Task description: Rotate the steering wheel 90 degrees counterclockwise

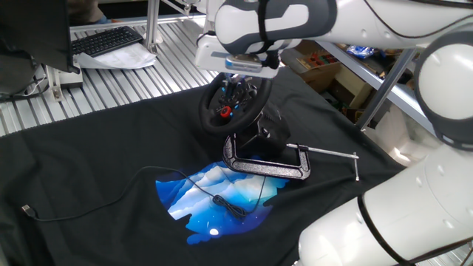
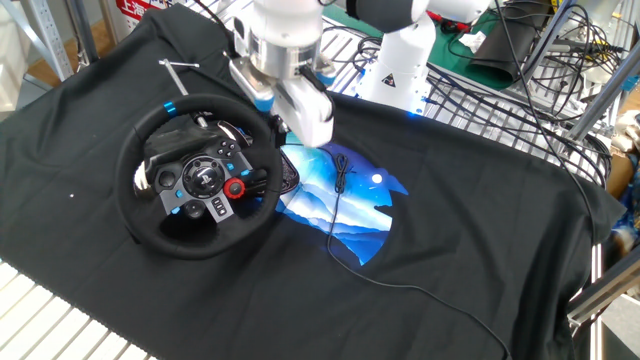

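Observation:
The steering wheel (image 2: 205, 180) is black with a red centre button and blue buttons, and stands tilted on its black base on the dark cloth. Its blue stripe mark (image 2: 172, 105) sits at the rim's upper left. It also shows in the one fixed view (image 1: 233, 103), seen at a slant. My gripper (image 1: 238, 81) hangs just above the wheel's top rim, on the far side of it from the other fixed view (image 2: 280, 112). Its dark fingers are small and partly hidden. I cannot tell whether they touch the rim.
A metal C-clamp (image 1: 266, 166) with a long screw rod (image 1: 329, 153) lies on the cloth by the wheel's base. A thin black cable (image 1: 111, 198) runs over the cloth's blue print (image 1: 218, 199). A keyboard (image 1: 107, 41) lies at the back left.

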`<action>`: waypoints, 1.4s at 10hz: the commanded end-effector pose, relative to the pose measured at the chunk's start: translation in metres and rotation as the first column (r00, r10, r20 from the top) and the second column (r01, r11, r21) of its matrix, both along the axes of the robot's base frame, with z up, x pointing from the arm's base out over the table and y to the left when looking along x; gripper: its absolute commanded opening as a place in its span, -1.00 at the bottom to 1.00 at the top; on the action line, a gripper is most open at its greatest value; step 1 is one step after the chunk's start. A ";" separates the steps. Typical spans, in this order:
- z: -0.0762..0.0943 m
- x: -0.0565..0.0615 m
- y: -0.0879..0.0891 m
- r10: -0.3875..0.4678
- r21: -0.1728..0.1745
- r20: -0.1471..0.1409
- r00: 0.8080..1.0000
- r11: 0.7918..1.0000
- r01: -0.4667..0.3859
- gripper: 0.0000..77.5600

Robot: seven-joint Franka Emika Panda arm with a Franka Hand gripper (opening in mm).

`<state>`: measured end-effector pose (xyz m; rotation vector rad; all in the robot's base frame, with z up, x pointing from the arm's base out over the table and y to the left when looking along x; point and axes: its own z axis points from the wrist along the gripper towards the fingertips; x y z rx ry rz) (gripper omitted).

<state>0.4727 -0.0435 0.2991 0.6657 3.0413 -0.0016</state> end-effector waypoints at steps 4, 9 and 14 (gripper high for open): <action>0.015 -0.025 -0.067 0.066 -0.026 0.067 0.996 0.998 -0.064 -1.00; 0.016 -0.031 -0.072 0.048 -0.025 0.088 0.995 0.999 -0.046 -1.00; 0.016 -0.031 -0.072 0.034 -0.030 0.126 0.992 0.999 -0.030 -1.00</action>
